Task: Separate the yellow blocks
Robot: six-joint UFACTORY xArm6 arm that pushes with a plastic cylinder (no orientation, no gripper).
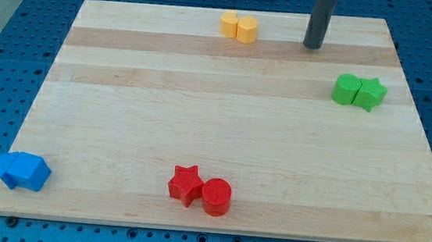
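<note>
My tip sits right of the touching yellow blocks, apart, not lined up to wedge in. No hand fitted, so nothing grasped.

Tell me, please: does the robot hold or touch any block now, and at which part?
Nothing is held. My tip stands apart from every block, to the view's right of the two touching yellow blocks.

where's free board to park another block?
Bare: the whole middle, bordered by yellow pair at top, green pair at right, red pair at bottom, blue pair at bottom left. Also bare: top edge between the yellows and my tip.
</note>
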